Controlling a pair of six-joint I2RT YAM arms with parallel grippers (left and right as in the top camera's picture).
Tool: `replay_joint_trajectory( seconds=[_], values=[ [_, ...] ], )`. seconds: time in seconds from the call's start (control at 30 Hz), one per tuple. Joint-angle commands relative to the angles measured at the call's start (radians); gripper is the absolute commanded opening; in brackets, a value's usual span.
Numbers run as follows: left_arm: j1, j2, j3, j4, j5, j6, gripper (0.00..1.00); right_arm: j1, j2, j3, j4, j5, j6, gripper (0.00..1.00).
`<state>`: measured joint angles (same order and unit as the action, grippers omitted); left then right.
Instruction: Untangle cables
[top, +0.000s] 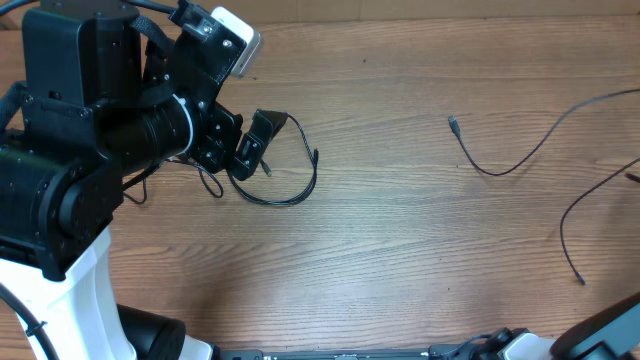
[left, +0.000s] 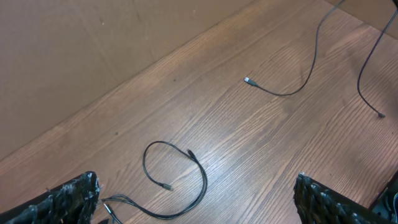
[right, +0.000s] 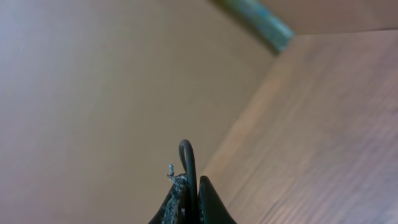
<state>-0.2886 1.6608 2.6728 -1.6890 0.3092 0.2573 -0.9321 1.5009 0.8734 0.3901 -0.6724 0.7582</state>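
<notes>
A looped black cable (top: 292, 192) with small plugs lies on the wooden table just right of my left gripper (top: 247, 150). In the left wrist view it (left: 163, 147) curls on the wood between the wide-open fingers of my left gripper (left: 196, 180), which hold nothing. Two long cables lie at the right. One (top: 510, 165) has a plug end (top: 452, 122) and runs off the right edge. The other (top: 568, 228) ends near the front. Both also show in the left wrist view, the first (left: 292, 90) and the second (left: 364, 93). My right gripper (right: 189, 183) is shut on a black cable (right: 186, 152) and is out of the overhead view.
The left arm's bulky black body (top: 80, 150) covers the table's left side. A brown wall (left: 93, 56) rises behind the table. Part of the right arm (top: 605, 335) shows at the bottom right corner.
</notes>
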Motion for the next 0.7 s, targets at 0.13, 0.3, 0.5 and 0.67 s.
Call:
replay_joint_trajectory(
  seconds=[0.13,0.3,0.5,0.67],
  values=[
    [-0.004,0.002,0.005,0.0,-0.006,-0.018,1.0,-0.03,0.062,0.005,0.013,0.338,-0.003,0.04],
    [-0.004,0.002,0.005,0.0,-0.006,-0.018,0.99,-0.09,0.062,0.005,0.028,0.422,-0.003,0.04],
    [-0.004,0.002,0.005,0.0,-0.006,-0.018,1.0,-0.186,0.063,0.005,0.027,0.436,-0.004,0.04],
    [-0.004,0.002,0.005,0.0,-0.006,-0.018,0.99,-0.214,0.063,0.005,0.02,0.436,-0.005,0.04]
  ],
)
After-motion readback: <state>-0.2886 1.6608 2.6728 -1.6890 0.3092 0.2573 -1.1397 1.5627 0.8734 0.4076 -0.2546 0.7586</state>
